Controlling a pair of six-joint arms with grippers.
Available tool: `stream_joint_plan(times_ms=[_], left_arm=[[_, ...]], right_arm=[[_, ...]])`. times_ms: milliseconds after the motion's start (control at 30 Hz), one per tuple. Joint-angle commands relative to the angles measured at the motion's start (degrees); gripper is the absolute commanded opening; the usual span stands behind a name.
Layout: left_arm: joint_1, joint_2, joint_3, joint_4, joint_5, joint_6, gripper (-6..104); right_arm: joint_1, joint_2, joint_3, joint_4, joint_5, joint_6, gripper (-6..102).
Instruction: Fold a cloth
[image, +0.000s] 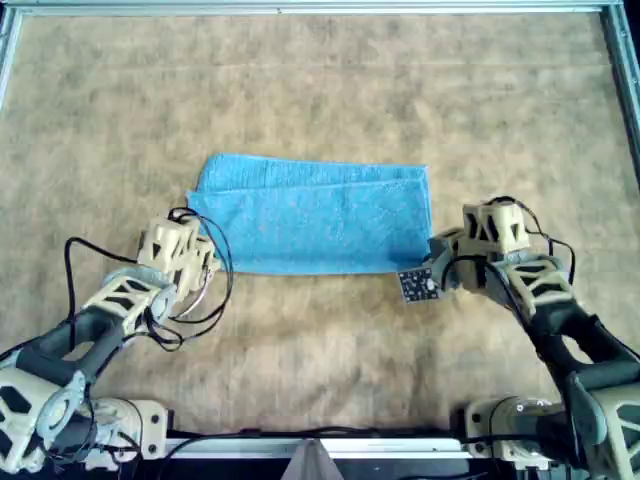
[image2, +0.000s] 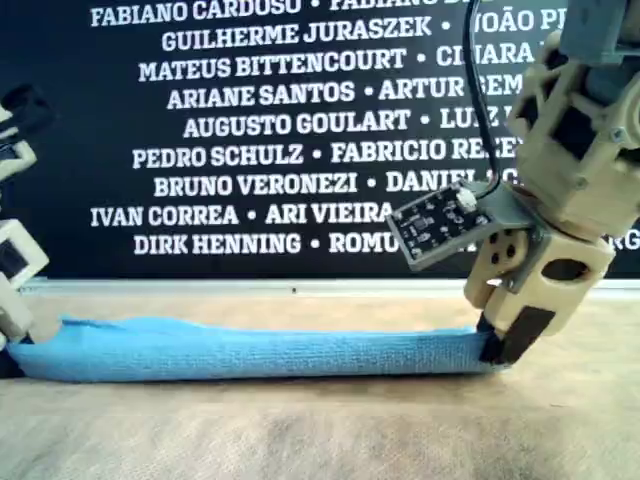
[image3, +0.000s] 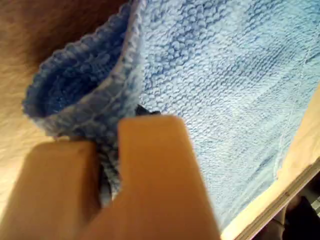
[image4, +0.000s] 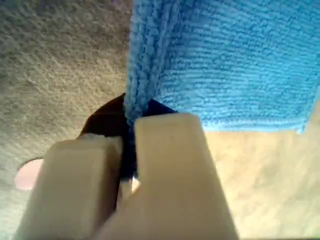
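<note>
The light blue cloth (image: 315, 215) lies folded double in a wide strip on the brown table, low and flat in the exterior view (image2: 250, 350). My first gripper (image: 198, 238) is shut on its near corner at the overhead view's left; the first wrist view shows its jaws (image3: 107, 165) pinching the bunched cloth layers (image3: 225, 75). My second gripper (image: 434, 258) is shut on the near corner at the overhead view's right. Its jaws (image4: 127, 150) clamp the cloth's thick edge (image4: 225, 60). In the exterior view it (image2: 497, 345) pinches the cloth's end just above the table.
A small black circuit board (image: 418, 284) hangs beside my second gripper, also in the exterior view (image2: 440, 222). Loose cables (image: 215, 290) loop by the first arm. A metal frame (image: 300, 8) rims the felt-covered table (image: 320, 80). A black name banner (image2: 250, 120) stands behind.
</note>
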Motion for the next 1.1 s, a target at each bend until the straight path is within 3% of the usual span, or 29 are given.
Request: stream_joint_plan(times_ms=[0,200,367,533,1000,1067], left_arm=[[-1.41,1.58,0.35,0.35,-0.44,0.18,8],[-1.58,5.10,2.81,0.35,-1.49,0.26,44],[-1.14,12.92,8.61,0.35,-1.49,0.26,62],[-0.70,25.49,15.21,0.35,-1.49,0.26,67],[-0.44,73.04,32.70,0.35,-1.67,0.26,66],[1.14,78.75,35.24,0.35,-1.85,0.26,66]], right_arm=[[0.26,4.04,-0.62,0.09,0.26,-0.35,6],[-0.62,4.22,0.09,1.41,0.26,-0.44,35],[-0.53,8.79,4.57,1.41,0.26,-0.44,57],[-0.62,22.76,12.74,1.41,1.14,-0.44,65],[-0.70,74.09,39.55,1.41,1.23,-0.44,65],[-0.79,80.07,43.15,1.41,1.32,-0.44,65]])
